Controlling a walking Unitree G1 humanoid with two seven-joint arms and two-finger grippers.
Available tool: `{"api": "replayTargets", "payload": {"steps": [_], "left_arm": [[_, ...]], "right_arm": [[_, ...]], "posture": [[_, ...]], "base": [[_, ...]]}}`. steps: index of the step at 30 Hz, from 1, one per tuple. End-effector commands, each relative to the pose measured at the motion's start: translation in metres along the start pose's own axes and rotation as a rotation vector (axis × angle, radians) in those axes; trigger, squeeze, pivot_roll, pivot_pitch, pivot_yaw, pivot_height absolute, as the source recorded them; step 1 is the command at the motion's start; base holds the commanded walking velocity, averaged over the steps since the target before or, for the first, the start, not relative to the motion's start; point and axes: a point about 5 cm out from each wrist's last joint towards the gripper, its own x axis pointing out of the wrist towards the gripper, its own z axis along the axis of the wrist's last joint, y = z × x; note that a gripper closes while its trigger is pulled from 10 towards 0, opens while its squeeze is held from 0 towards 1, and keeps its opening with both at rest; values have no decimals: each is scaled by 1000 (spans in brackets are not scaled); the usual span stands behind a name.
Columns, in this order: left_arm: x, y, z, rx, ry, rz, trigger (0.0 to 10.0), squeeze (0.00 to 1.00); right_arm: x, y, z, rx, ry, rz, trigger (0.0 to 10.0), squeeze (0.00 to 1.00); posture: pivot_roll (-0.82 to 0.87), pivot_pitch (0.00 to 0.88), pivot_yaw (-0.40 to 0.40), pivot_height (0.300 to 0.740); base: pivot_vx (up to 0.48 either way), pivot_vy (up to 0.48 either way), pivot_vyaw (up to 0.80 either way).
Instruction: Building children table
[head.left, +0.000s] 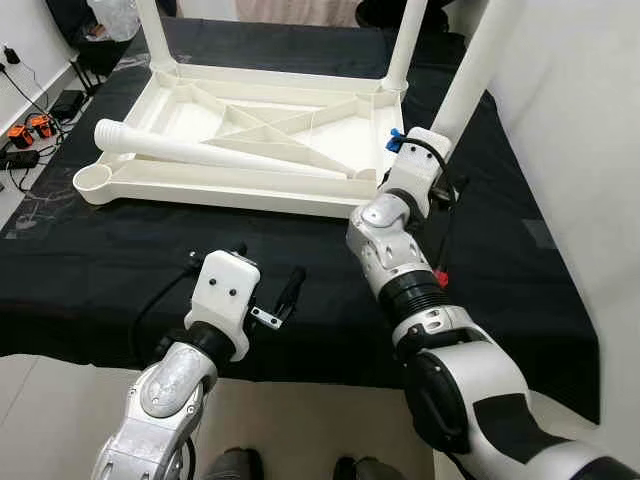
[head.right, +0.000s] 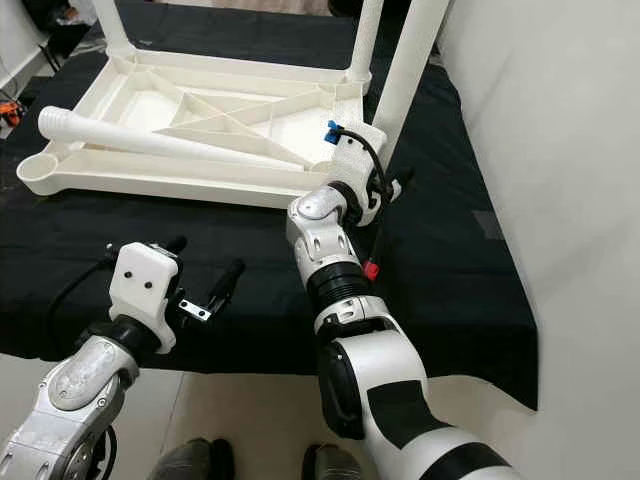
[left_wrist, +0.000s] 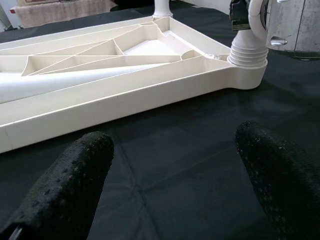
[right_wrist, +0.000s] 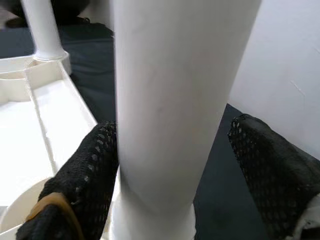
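Note:
A white plastic table (head.left: 200, 190) lies upside down on a black cloth (head.left: 120, 270). Three legs stand upright in its corners: far left (head.left: 150, 30), far right (head.left: 405, 40) and near right (head.left: 470, 75). A loose leg (head.left: 200, 152) lies across the ribbed underside. The near left socket (head.left: 95, 180) holds nothing. My right gripper (right_wrist: 172, 130) is open and straddles the near right leg (right_wrist: 170, 100) just above its socket; one finger (right_wrist: 95, 165) touches it. My left gripper (head.left: 265, 270) is open over the cloth, in front of the table's near rim (left_wrist: 125, 105).
Cables and small orange items (head.left: 30, 135) lie on the floor at the left. A white wall (head.left: 580, 120) stands close on the right. The cloth's front edge (head.left: 300, 372) runs just before my body.

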Motion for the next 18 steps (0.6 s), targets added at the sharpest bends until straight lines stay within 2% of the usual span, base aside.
{"api": "replayTargets", "payload": {"steps": [1, 5, 18], "left_arm": [[0, -2, -2, -4, 4, 2, 10000, 0], [0, -2, -2, -5, 4, 5, 10000, 0], [1, -2, -2, -2, 1, 4, 10000, 0]], "right_arm": [[-4, 2, -1, 3, -14, 25, 10000, 0], [-6, 3, 1, -1, -45, 51, 10000, 0], [-6, -2, -3, 8, -19, 133, 10000, 0]], "posture": [[80, 142, -74, 740], [82, 143, -74, 740], [79, 142, -74, 740]], "base": [[0, 0, 0], [0, 0, 0], [0, 0, 0]]}}
